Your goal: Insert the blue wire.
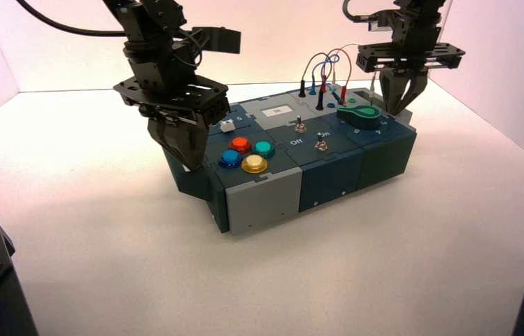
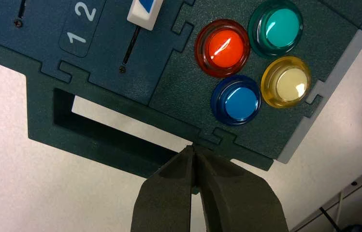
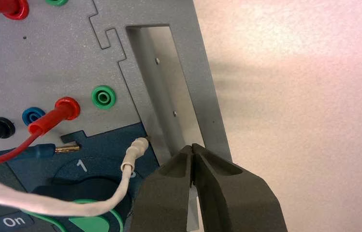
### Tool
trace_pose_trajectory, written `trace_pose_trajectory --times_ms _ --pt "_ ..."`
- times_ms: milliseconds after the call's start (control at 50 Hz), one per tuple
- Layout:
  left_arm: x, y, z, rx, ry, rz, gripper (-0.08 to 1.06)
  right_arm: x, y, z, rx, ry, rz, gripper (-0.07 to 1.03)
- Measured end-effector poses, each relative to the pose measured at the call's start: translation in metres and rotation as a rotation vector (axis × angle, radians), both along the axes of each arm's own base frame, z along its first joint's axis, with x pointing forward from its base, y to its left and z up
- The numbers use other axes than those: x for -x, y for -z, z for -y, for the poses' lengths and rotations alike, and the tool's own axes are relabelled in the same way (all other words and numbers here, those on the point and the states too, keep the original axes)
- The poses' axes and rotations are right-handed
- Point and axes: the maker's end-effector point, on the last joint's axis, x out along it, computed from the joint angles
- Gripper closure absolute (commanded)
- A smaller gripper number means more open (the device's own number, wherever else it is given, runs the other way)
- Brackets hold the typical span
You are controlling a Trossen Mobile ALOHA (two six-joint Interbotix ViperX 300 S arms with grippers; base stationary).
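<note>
right wrist view: right pincer (image 3: 193, 151) closed, empty.

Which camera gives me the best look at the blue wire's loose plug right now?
The right wrist view: the blue wire's loose plug lies unplugged on the box, metal pin bare. The high view shows the wire's thin arch and the plug, but small; the left wrist view misses it.

The box (image 1: 329, 171) is dark blue with pale grey panels. Four glossy round buttons — red (image 2: 223, 47), green (image 2: 275, 28), yellow (image 2: 286, 82), blue (image 2: 236, 100). The blue wire (image 3: 5, 152) ends in a bare brass pin; the red wire (image 3: 34, 129) and white wire (image 3: 72, 205) lie beside it — green socket (image 3: 104, 97) nearby. White bench (image 1: 105, 231).
</note>
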Motion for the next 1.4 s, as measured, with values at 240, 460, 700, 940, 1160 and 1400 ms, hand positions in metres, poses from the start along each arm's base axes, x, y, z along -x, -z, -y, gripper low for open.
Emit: trace_pose_trajectory --times_ms 240,460,700,940,1160,1400 --pt "0.001 -0.001 -0.001 0.003 -0.007 0.004 1.0 -0.001 0.0 -0.003 -0.002 -0.008 0.009 0.98" --pt "-0.007 -0.016 0.008 0.028 -0.009 0.021 1.0 0.0 -0.01 -0.004 0.0 -0.007 -0.001 0.98" --pt "-0.022 -0.052 0.022 0.1 0.0 0.1 1.0 0.008 -0.028 -0.019 -0.007 -0.037 -0.003 0.98" --pt "-0.034 -0.074 0.031 0.118 0.019 0.138 1.0 -0.004 -0.048 -0.026 -0.013 -0.054 0.043 0.98" --pt "-0.037 -0.084 0.033 0.129 0.03 0.154 1.0 -0.003 -0.07 -0.023 -0.006 -0.062 0.067 0.98" --pt "-0.047 -0.116 0.032 0.19 0.004 0.229 1.0 0.006 -0.119 -0.026 -0.038 -0.086 0.177 0.98"
